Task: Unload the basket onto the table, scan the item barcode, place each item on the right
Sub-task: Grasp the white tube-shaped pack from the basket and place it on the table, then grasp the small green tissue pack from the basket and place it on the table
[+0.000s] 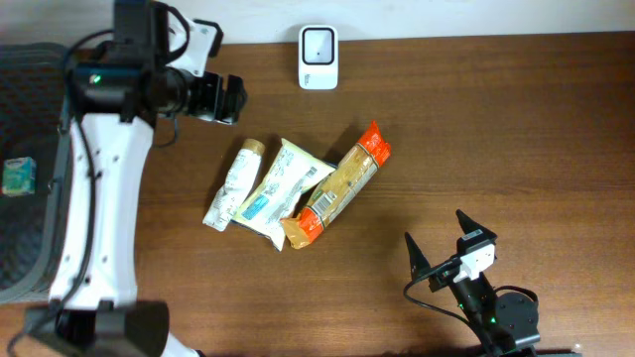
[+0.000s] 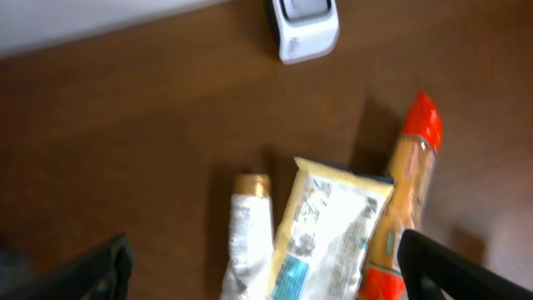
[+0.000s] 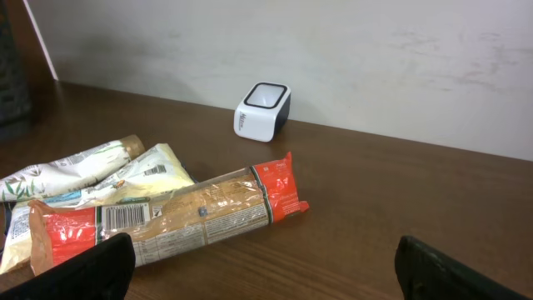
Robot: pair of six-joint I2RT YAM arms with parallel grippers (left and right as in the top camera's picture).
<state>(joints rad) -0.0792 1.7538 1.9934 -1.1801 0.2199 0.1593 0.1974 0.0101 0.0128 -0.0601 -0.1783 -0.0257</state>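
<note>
While the bench (image 1: 516,119) is otherwise mostly bare, three items lie fanned together at its middle, in front of the scanner. The long orange-ended packet (image 1: 342,181) rests against the cream packet (image 1: 273,188), with the white tube (image 1: 230,183) beside that on the left. The white scanner (image 1: 318,44) sits at the far edge, window upward. The left claw (image 1: 226,99) hangs released, up and left of the pile. The right claw (image 1: 437,230), likewise released and empty, waits near the front. Best to take the orange packet by its free far end. Its barcode (image 3: 125,215) faces up, so it must be turned toward the window.
</note>
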